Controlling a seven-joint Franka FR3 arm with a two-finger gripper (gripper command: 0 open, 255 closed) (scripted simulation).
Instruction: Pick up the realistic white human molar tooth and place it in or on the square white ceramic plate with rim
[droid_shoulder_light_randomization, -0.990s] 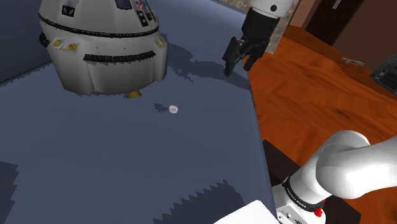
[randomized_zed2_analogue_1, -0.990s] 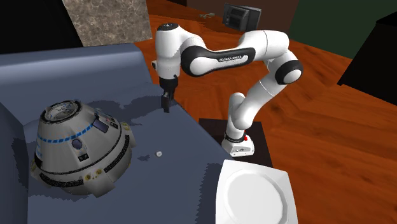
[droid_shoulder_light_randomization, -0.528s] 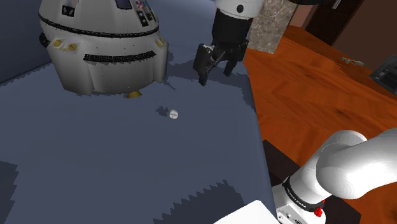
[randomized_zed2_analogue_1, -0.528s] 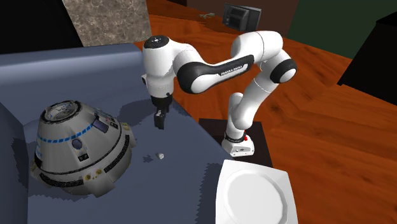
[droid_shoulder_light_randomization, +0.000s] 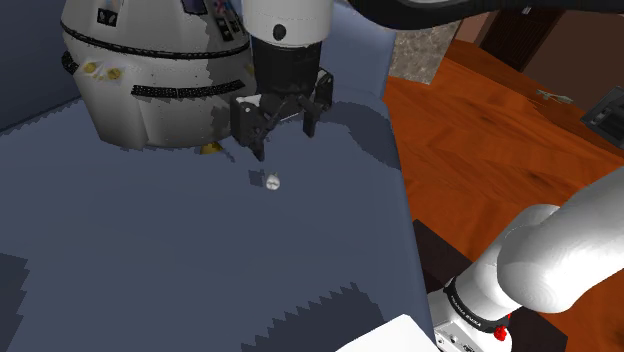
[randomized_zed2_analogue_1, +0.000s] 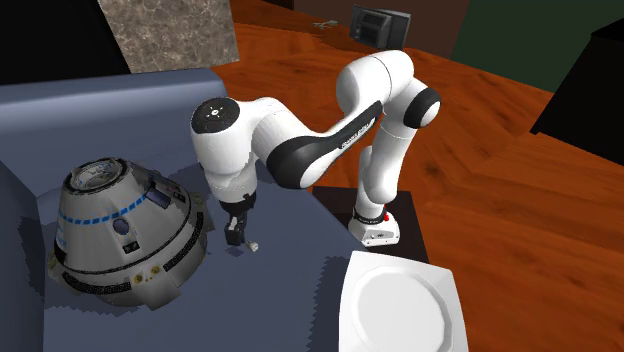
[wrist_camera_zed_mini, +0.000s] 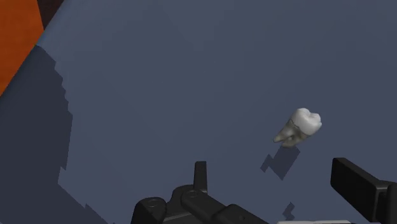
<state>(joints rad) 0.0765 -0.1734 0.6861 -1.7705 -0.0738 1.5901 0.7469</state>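
Observation:
A small white molar tooth (droid_shoulder_light_randomization: 272, 183) with yellowish roots lies on its side on the blue-grey surface (droid_shoulder_light_randomization: 150, 260). My black gripper (droid_shoulder_light_randomization: 284, 138) hangs just above and behind it, fingers apart and holding nothing. In the second exterior view the gripper (randomized_zed2_analogue_1: 236, 238) sits right beside the tooth (randomized_zed2_analogue_1: 253, 244). The wrist view has the tooth (wrist_camera_zed_mini: 299, 126) just ahead of the gripper (wrist_camera_zed_mini: 278, 181), nearer one of the fingertips (wrist_camera_zed_mini: 356, 184). The square white plate (randomized_zed2_analogue_1: 400, 305) rests at the surface's near corner, close to the stand; its corner (droid_shoulder_light_randomization: 400, 335) peeks in at the shoulder view's bottom edge.
A big white space-capsule model (droid_shoulder_light_randomization: 150, 70) stands close behind the tooth, to the shoulder view's left of the gripper; the capsule (randomized_zed2_analogue_1: 120, 235) also appears in the second exterior view. The surface ends at an edge beside an orange-brown wooden floor (droid_shoulder_light_randomization: 480, 130). The arm's base (randomized_zed2_analogue_1: 375, 228) stands by the plate.
The gripper swung from the surface's floor-side edge toward the capsule and came down, now hovering just behind the tooth. The tooth drifted slightly nearer in the shoulder view.

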